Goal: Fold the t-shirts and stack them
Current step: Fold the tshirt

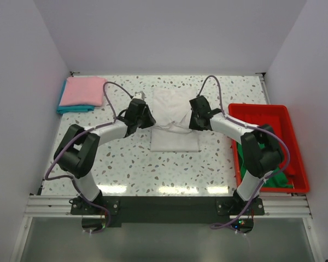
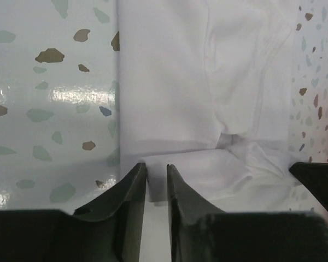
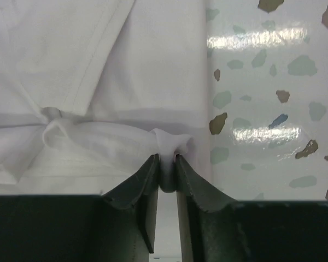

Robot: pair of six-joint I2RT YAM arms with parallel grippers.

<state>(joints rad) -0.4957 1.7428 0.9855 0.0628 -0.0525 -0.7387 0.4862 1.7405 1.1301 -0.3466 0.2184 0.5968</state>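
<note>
From above, the fingertips of both claws are hidden under their own black wrist housings, so only the wrist cameras show the jaws. The crumpled green cloth t-shirt (image 1: 284, 177) is largely covered by the right arm. The folded teal cloth t-shirt (image 1: 71, 109) shows only as a rim under the folded pink cloth t-shirt (image 1: 83, 90) lying on it. A blurred dark shape (image 2: 317, 180) is cut off at the right edge of the left wrist view and cannot be identified. The soft, plain white t-shirt (image 1: 175, 139) lies part-folded between the two claws, one at each side edge. The left gripper (image 2: 156, 177) stands narrow with the folded left edge of the cloth in the slit between its fingers (image 2: 134, 188); whether the pads press on it cannot be told. The right gripper (image 3: 167, 164) is also narrow, and a small pucker of the right edge is nipped between its fingertips (image 3: 150, 169). A knotted-looking bunch of fabric sits near the middle of the white t-shirt. The pink-on-teal pile lies well to the left of the white t-shirt and farther back. The shiny red plastic tray (image 1: 262, 108) lies just to its right, with the green one inside. Everything rests on a glossy pale terrazzo-speckled table (image 1: 153, 169) that catches streaks of light, closed in by plain white walls (image 1: 169, 33).
</note>
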